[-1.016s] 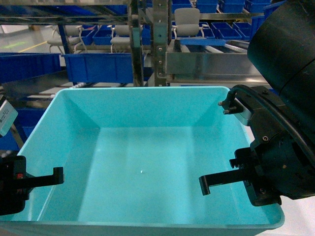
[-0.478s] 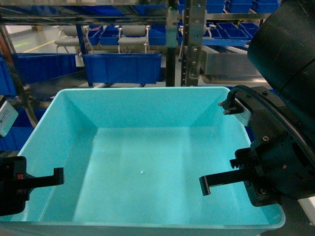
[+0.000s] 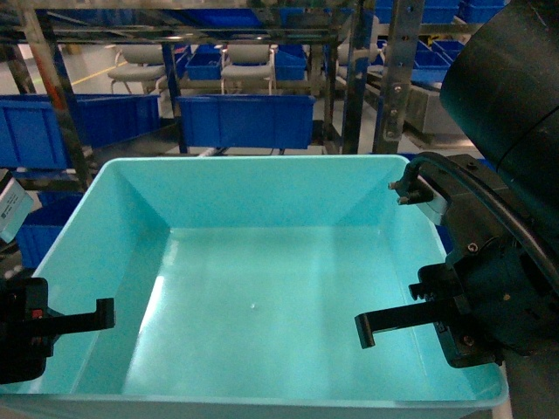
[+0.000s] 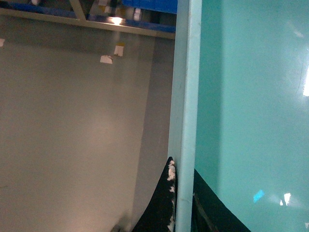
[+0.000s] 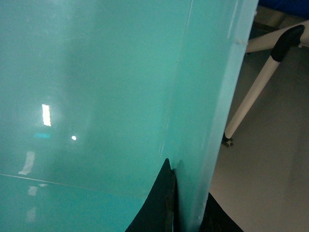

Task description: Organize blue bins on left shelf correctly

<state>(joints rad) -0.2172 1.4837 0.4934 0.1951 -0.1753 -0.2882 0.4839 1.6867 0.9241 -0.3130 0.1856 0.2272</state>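
Carry step in hand: turquoise bin (image 3: pixel 262 288) is held up in front of the robot by both arms, left gripper (image 3: pixel 92 316) pinched shut over the left rim and right gripper (image 3: pixel 384 325) likewise over the right rim, each with one finger inside the wall and one outside, as both wrist views show. Judged next move: bring the bin square to an open roller lane of the left shelf (image 3: pixel 52 96), level it, then push it on. In the way or close by: dark blue bins (image 3: pixel 246 120) already on the racks ahead, steel uprights (image 3: pixel 391 74), chairs (image 3: pixel 249 59) behind.
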